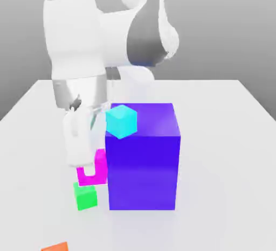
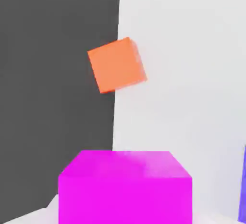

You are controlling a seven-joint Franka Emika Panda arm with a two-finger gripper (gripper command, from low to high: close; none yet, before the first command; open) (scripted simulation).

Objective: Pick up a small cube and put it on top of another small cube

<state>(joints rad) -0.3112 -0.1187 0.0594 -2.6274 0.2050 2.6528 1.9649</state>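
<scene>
Magenta cube (image 1: 99, 174) pinched in the pincer (image 1: 90, 172), blue-violet block (image 1: 143, 172) just beside, cyan cube (image 1: 122, 121) near, green cube (image 1: 86, 196) below

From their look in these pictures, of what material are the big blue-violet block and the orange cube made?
The blue-violet block seems to be smooth plastic or painted wood, slightly glossy: its front face shades softly, with no grain. The orange cube looks like matte plastic, evenly coloured with crisp edges, though painted wood is also possible.
</scene>
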